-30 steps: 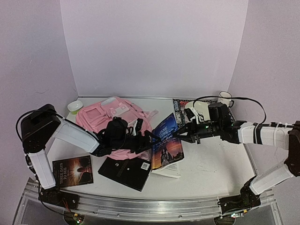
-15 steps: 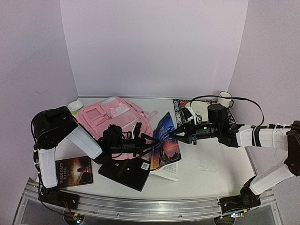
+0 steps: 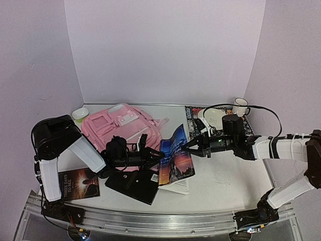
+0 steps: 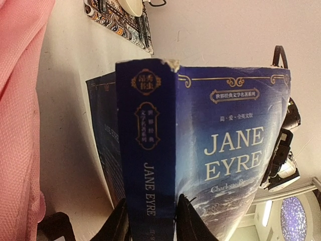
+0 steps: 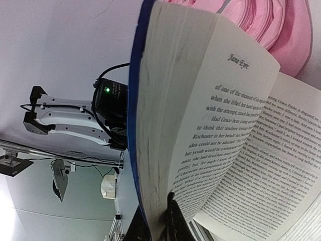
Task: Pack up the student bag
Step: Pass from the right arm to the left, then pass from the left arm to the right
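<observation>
The student bag (image 3: 120,125) is a big soft pink backpack lying at the back left; its fabric also shows in the wrist views (image 4: 20,100) (image 5: 273,25). A blue paperback, Jane Eyre (image 3: 175,159), stands half open on the table just right of the bag. My left gripper (image 3: 158,154) reaches in from the bag side, and its fingers press on both sides of the book's spine (image 4: 148,165). My right gripper (image 3: 187,145) is shut on the front cover and a thick block of pages (image 5: 165,150), holding them up from the lower pages (image 5: 261,181).
A black folder (image 3: 134,185) lies in front of the bag, and a dark paperback (image 3: 77,183) sits at the front left. A green bowl (image 3: 80,114) is at the back left. A patterned mat (image 3: 193,113) with a plate and a mug (image 3: 241,105) sits at the back right.
My left gripper has closed from wide open onto the book's spine. The book has shifted slightly left and stands more upright, with my right gripper following it.
</observation>
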### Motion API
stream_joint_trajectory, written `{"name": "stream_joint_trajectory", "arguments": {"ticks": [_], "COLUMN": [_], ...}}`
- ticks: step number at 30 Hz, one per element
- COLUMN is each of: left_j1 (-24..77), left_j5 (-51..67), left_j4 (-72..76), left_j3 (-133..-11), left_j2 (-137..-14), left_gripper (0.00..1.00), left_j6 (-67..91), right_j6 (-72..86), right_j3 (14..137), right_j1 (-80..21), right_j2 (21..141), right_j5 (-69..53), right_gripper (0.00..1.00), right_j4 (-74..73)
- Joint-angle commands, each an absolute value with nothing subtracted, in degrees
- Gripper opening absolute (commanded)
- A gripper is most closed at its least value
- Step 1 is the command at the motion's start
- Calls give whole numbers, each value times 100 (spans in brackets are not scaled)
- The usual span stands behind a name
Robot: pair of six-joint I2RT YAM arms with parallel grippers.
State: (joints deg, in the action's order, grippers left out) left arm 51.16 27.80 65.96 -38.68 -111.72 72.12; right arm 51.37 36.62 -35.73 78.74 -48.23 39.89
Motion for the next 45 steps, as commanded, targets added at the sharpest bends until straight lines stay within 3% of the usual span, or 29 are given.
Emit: {"name": "stream_joint_trajectory", "arguments": {"ticks": [1, 8, 12, 22, 31, 36, 45], "left_j1": [5229, 5232, 5231, 5046, 4577, 4395, 4178], "left_j5": [3174, 3220, 3181, 3071, 2762, 2337, 1679], "left_j4": [8281, 8398, 8420, 8419, 8158, 7717, 7434], "left_j3": [-3956, -3990, -3992, -4130, -4200, -4276, -4607], "left_j2": [-10552, -10495, -10391, -10066, -9787, -9589, -9463], "left_gripper": [29, 10, 0, 0, 0, 0, 0], "left_j6": [7265, 7260, 7214, 7233, 7247, 7102, 7060], "right_j6": [4665, 4343, 4142, 3916, 4098, 4433, 5306], "right_j3": [3737, 3807, 3840, 3782, 3657, 3459, 3100], "right_j1": [-3644, -3648, -3649, -3647, -3647, -3661, -4240], "right_j2": [7819, 7938, 7997, 7591, 6637, 6409, 6836], "right_j5": [-4524, -4197, -3858, -2820, -2125, -2083, -1635], "right_gripper": [0, 0, 8, 59, 90, 98, 98], "right_j4": [3652, 3136, 2859, 2356, 2394, 2901, 4547]}}
